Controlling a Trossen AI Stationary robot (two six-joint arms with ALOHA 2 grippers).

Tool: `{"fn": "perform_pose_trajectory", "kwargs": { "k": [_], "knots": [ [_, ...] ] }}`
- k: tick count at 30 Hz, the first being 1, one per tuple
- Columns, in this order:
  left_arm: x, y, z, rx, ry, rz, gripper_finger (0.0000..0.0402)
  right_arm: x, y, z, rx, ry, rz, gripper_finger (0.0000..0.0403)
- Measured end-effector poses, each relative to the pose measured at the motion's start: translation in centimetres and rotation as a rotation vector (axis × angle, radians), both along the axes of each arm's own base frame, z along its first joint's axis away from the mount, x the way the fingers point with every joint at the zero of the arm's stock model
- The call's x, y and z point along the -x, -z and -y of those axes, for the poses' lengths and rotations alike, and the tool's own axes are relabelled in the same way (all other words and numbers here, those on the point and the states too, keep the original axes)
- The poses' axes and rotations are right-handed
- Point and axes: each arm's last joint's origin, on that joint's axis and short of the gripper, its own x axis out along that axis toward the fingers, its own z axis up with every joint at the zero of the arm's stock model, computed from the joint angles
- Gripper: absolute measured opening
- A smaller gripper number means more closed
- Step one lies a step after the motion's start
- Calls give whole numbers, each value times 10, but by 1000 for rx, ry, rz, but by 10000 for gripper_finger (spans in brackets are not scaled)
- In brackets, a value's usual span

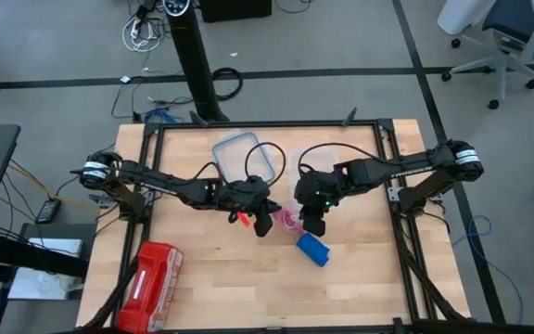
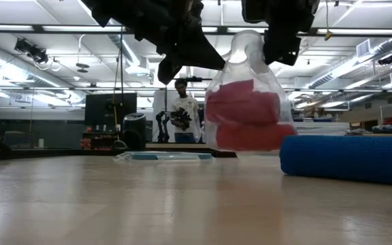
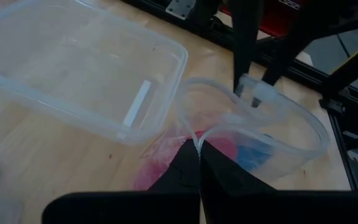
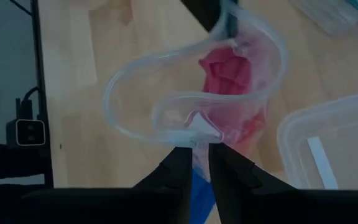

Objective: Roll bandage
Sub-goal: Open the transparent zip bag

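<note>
Left gripper (image 3: 199,163): dark fingers pressed together on the rim of a clear soft plastic bag (image 2: 249,95), mid-table, pinching the near edge of its mouth. Right gripper (image 4: 196,163): fingers nearly closed, pinching the opposite edge of the same bag mouth, so that the opening is held stretched into a loop between the two grippers. Bag contents: pink-red fabric rolls (image 2: 243,116), stacked, seen through the film; bag raised off the wooden table (image 1: 211,278) in the low view, its bottom just above the surface. Bright blue stubby cylinder of soft fabric, the bandage (image 1: 312,248): lying on its side on the table, outside the bag, just beside it and below the right gripper in the high view. Clear rectangular plastic container (image 3: 73,68): empty-looking, open side up, touching or just beside the bag on its far side. Red plastic-wrapped pack (image 1: 151,274): near the front left corner of the table, well apart from the rest. Person standing in the room beyond the table (image 2: 181,109).
</note>
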Motion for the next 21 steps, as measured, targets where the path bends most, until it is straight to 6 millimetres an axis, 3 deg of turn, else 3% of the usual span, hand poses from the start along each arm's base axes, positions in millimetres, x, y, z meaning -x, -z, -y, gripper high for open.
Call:
{"fn": "perform_pose_trajectory", "kwargs": {
  "k": [14, 21],
  "knots": [
    [3, 6, 11, -1, 75, -51, 0, 9, 6, 2, 7, 68, -124, 50],
    [-3, 20, 13, 40, 59, -82, 0, 13, 6, 0, -84, 62, -173, 50]
  ]
}}
